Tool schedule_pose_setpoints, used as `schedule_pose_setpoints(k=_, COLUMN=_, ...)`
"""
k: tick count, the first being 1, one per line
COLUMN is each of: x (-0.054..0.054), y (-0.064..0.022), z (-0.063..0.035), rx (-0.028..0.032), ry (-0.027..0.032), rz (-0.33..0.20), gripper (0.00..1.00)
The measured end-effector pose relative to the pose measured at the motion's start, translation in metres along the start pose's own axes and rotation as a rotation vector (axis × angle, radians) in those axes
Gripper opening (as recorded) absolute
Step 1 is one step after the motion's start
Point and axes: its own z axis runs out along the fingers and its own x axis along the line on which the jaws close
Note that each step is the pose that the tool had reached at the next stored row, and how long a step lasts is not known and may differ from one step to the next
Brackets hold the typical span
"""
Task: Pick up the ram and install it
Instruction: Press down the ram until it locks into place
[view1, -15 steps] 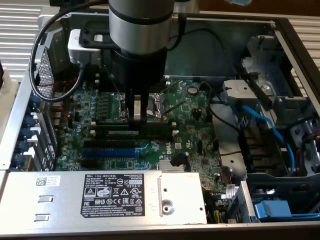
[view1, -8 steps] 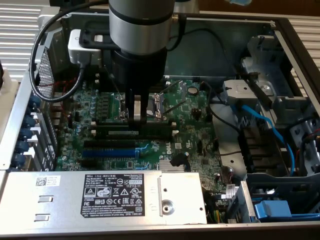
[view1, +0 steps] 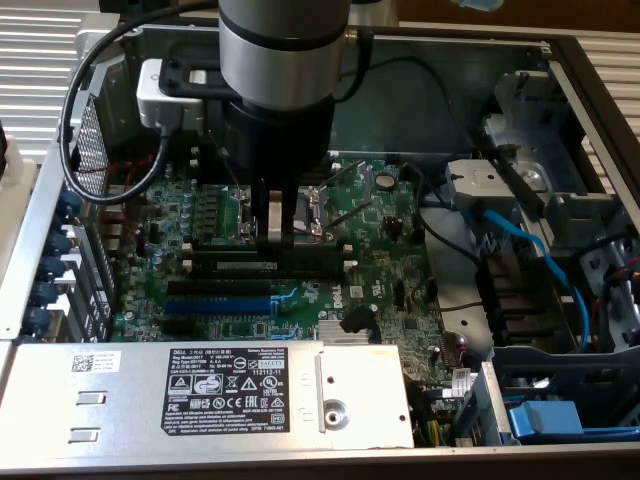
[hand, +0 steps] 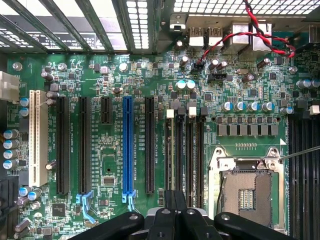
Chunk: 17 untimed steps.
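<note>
gripper (view1: 276, 232): fingers pressed together, holding nothing visible, tips at the memory slots (hand: 186, 150) on the green motherboard (hand: 100, 90), beside the cpu socket (hand: 246, 187); ram (view1: 248, 266) seated in a slot.

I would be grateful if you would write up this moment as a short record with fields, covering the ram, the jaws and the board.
setting: open computer case with the motherboard exposed
ram: lies along one of the memory slots, label facing sideways; full seating cannot be told
jaws: shut, directly over the ram; contact unclear
blue expansion slot: empty
processor socket: uncovered, next to the memory slots
</note>
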Motion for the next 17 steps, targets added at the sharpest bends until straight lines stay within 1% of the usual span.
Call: schedule_pose_setpoints(k=17, x=0.0003, y=-0.0003, z=0.0020, rx=-0.0024, ry=0.0001, rz=0.000, gripper=0.11)
